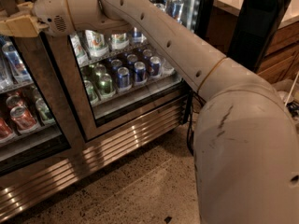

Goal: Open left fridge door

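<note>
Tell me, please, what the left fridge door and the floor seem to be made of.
The left fridge door: clear glass pane, cans visible through it, in a bronze-brown frame, probably brushed metal by its streaky sheen. The floor: speckled, likely terrazzo. The gripper, at upper left by the door frame, looks beige plastic.

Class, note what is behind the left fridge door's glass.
Behind the left fridge door: red cans and other drinks on shelves. The gripper, at its side frame, hides the upper part.
</note>
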You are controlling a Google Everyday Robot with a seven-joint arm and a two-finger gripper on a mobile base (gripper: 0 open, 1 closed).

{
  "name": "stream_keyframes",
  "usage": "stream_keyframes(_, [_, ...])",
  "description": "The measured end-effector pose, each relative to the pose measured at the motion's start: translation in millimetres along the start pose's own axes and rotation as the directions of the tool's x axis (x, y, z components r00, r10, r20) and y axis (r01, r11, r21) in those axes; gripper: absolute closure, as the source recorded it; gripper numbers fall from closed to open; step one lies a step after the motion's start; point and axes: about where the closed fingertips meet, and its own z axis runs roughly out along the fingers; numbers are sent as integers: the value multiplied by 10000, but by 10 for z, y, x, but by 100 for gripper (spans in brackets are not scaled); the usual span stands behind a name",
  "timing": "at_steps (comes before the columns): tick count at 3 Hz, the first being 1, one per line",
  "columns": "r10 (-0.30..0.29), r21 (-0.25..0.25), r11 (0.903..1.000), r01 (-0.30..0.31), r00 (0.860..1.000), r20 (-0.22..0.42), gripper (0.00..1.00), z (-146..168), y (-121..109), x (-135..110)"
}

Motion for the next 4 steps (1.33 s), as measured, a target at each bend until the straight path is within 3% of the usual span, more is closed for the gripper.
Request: stream_keyframes(4, [-2, -572, 9984, 2, 10000, 8, 100, -22, 119, -1])
